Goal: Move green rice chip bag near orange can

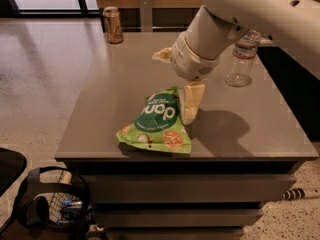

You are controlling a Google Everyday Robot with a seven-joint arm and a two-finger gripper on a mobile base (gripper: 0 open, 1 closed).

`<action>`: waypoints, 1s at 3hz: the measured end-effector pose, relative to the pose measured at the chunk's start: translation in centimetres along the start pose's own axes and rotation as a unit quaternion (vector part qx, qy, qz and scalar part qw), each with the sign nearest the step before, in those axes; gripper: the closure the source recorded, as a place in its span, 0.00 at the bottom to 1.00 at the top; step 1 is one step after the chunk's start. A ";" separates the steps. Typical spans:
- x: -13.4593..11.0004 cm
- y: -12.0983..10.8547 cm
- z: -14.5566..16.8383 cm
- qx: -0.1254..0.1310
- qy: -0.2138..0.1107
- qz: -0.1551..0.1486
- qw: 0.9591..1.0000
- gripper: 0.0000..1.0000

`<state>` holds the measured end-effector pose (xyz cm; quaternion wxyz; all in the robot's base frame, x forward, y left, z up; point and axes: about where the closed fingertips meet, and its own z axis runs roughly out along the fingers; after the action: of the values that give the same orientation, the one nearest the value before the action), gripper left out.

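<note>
The green rice chip bag [156,124] lies flat near the table's front edge, its dark green round patch facing up. The orange can [113,25] stands upright at the table's far left corner, well apart from the bag. My gripper [173,86] hangs over the bag's right side with its jaws spread wide. One cream finger [192,102] points down and touches the bag's upper right edge. The other finger [162,55] sticks out to the left above the table. The gripper holds nothing.
A clear plastic water bottle [241,59] stands at the far right of the grey table [115,89], partly behind my arm. A black wire basket [52,204] sits on the floor at the front left. A wall and window run behind the table.
</note>
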<state>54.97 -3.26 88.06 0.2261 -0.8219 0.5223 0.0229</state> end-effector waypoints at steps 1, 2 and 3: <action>-0.7 -0.3 1.1 -0.021 -0.012 -0.013 1.000 0.00; -2.5 0.0 4.4 -0.073 -0.047 -0.032 0.996 0.00; -3.9 1.0 7.2 -0.113 -0.073 -0.038 0.990 0.02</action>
<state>53.76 2.57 82.28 0.1704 -0.8577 0.4664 0.1330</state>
